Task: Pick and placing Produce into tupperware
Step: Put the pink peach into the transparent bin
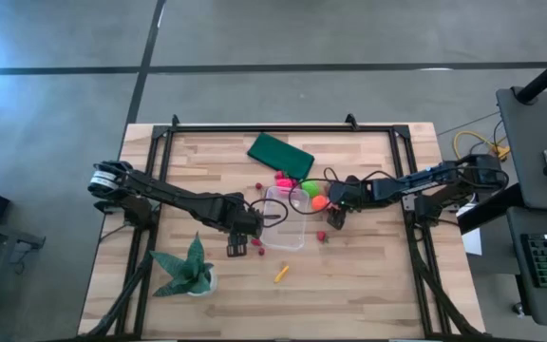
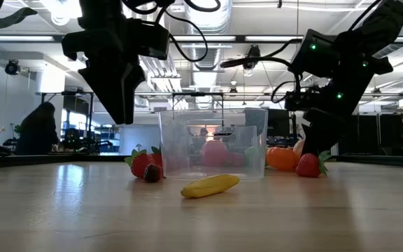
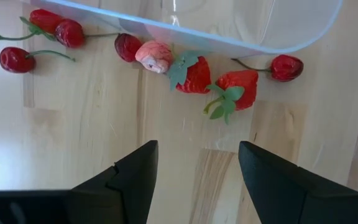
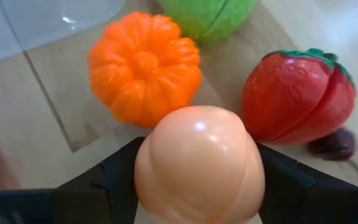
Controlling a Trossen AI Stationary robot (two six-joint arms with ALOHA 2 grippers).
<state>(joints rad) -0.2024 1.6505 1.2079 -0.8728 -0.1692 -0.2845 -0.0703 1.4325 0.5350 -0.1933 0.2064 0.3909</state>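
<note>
The clear tupperware (image 1: 285, 220) stands mid-table. My left gripper (image 3: 197, 168) hovers open, pointing down, over toy strawberries (image 3: 194, 74), cherries (image 3: 14, 59) and a pinkish piece (image 3: 154, 56) lying along the box's left wall; nothing is between its fingers. My right gripper (image 1: 335, 207) is at the box's right side, shut on a peach-coloured round piece (image 4: 199, 165). Just beyond it lie an orange ribbed ball (image 4: 145, 68), a lime-green piece (image 4: 210, 15) and a red strawberry (image 4: 297, 93). A yellow stick (image 2: 210, 185) lies on the table in front of the box. My right gripper has the peach-coloured piece between its two fingers, one on each of its opposite sides (image 4: 143, 168). The fingers (image 4: 284, 180) come slanting down from the table's right. The gripper hides the underside, so I cannot tell whether the piece still rests on the table.
A flat dark green rectangle (image 1: 280, 155) lies at the far side of the table. A spiky green potted plant (image 1: 188, 271) stands near the front left. A pink piece (image 1: 283, 179) sits behind the box. A black rail frame (image 1: 254, 128) borders the table.
</note>
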